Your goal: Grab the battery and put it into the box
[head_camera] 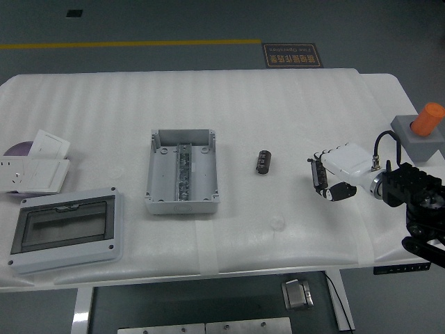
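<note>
Nearest to me, at the left front of the white table, I see a grey enclosure cover with a dark window lying flat. At the right edge my right arm enters from the lower right corner, black links leading to the right hand, which hovers low over the table surface, palm side turned toward the left and the white back plate facing up. Its fingers are extended and grouped side by side, thumb tucked beneath, gripping the battery, a small dark cylinder. Another small dark cylinder lies on the table well apart from the hand, to its left, between the hand and the box. The box is an open grey housing with a metal rail along its middle, resting beside the windowed cover. At the far left edge I see white socket plates stacked over a purple disc. At the far right a grey block with an orange cylinder stands behind the arm.
</note>
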### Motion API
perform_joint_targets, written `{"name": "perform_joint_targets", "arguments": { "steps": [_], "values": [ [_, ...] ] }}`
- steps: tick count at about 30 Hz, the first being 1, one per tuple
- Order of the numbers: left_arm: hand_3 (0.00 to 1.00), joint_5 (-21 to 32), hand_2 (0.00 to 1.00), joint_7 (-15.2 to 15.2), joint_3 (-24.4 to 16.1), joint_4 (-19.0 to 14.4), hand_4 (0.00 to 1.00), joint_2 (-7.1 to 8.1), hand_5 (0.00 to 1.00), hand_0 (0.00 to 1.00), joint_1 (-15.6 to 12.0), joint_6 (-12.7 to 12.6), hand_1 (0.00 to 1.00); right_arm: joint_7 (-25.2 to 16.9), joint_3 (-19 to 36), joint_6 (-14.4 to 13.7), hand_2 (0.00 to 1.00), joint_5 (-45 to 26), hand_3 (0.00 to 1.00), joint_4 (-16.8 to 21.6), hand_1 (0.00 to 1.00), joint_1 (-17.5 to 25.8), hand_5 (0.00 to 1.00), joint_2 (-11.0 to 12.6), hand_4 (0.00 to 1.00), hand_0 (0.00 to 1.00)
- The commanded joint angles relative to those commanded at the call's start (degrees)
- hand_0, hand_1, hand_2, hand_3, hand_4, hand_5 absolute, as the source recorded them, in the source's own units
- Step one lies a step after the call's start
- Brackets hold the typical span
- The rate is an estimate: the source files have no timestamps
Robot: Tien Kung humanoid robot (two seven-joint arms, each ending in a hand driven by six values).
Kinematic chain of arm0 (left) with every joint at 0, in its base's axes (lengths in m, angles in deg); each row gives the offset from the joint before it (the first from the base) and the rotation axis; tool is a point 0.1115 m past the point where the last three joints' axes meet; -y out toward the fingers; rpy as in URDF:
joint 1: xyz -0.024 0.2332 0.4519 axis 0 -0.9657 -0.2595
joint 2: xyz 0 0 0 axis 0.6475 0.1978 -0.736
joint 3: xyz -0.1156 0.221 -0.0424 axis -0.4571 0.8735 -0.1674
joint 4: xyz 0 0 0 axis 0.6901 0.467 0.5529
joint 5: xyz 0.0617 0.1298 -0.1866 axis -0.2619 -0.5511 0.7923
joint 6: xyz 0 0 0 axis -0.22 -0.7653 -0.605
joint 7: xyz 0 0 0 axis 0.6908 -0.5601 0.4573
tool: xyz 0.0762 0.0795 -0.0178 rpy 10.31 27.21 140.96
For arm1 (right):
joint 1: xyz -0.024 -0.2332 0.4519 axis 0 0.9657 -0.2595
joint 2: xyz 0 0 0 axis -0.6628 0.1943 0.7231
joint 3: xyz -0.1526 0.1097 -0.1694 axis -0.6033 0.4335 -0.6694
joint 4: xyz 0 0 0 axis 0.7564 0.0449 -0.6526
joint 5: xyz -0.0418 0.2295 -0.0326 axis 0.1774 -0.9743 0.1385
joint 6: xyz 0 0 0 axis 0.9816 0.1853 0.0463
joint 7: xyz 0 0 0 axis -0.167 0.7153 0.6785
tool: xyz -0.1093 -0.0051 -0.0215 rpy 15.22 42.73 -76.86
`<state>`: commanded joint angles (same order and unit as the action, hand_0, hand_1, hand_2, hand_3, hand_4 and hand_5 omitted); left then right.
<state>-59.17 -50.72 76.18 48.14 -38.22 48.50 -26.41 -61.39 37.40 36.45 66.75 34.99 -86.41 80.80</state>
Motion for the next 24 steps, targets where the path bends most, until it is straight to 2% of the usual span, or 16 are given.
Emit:
{"name": "perform_joint_targets", "arguments": {
  "steps": [5, 9, 12, 15, 16, 21, 22, 24],
  "values": [
    [0.657, -0.1, 0.633, -0.2, 0.3, 0.0, 0.591, 0.02, 0.591, 0.690, -0.9, 0.1, 0.712, -1.0, 6.3, -2.7, 0.650, -6.3, 0.657, 2.8, 0.592, 0.9, 0.290, -3.9, 0.536, 0.541],
    [0.657, 0.3, 0.633, -0.2, 0.9, 0.1, 0.591, 0.30, 0.591, 0.690, -1.5, 0.1, 0.712, -3.7, 10.9, -7.1, 0.650, -12.3, 0.657, 2.7, 0.592, 1.7, 0.290, -8.9, 0.536, 0.541],
    [0.658, 0.5, 0.631, -0.2, 1.0, 0.1, 0.591, 0.42, 0.590, 0.690, -1.7, 0.2, 0.711, -4.7, 11.7, -9.4, 0.652, -15.6, 0.660, 2.0, 0.595, 1.6, 0.292, -12.8, 0.543, 0.544],
    [0.658, 0.6, 0.631, -0.2, 1.0, 0.1, 0.591, 0.42, 0.590, 0.690, -1.7, 0.2, 0.711, -4.4, 10.2, -9.9, 0.652, -16.3, 0.660, 1.0, 0.595, 1.1, 0.292, -16.7, 0.543, 0.544],
    [0.660, 0.6, 0.632, -0.2, 0.9, 0.1, 0.606, 0.39, 0.589, 0.690, -1.7, 0.2, 0.711, -4.2, 9.7, -9.9, 0.709, -16.2, 0.925, 0.7, 0.616, 0.9, 0.369, -18.0, 0.620, 0.566],
    [0.660, 0.8, 0.632, -0.3, 0.9, 0.1, 0.606, 0.23, 0.589, 0.690, -1.8, 0.3, 0.711, -2.9, 5.5, -9.3, 0.709, -16.1, 0.925, -2.1, 0.616, -0.7, 0.369, -24.0, 0.620, 0.566],
    [0.661, 0.7, 0.630, -0.3, 0.8, 0.1, 0.609, 0.25, 0.589, 0.691, -1.8, 0.4, 0.712, -2.7, 4.9, -9.2, 0.745, -16.1, 0.998, -2.5, 0.649, -1.0, 0.392, -25.0, 0.645, 0.605],
    [0.661, 0.6, 0.630, -0.3, 0.6, 0.1, 0.609, 0.38, 0.589, 0.691, -1.9, 0.4, 0.712, -2.4, 3.5, -8.9, 0.745, -15.6, 0.998, -3.3, 0.649, -1.5, 0.392, -26.8, 0.645, 0.605]
  ]
}}
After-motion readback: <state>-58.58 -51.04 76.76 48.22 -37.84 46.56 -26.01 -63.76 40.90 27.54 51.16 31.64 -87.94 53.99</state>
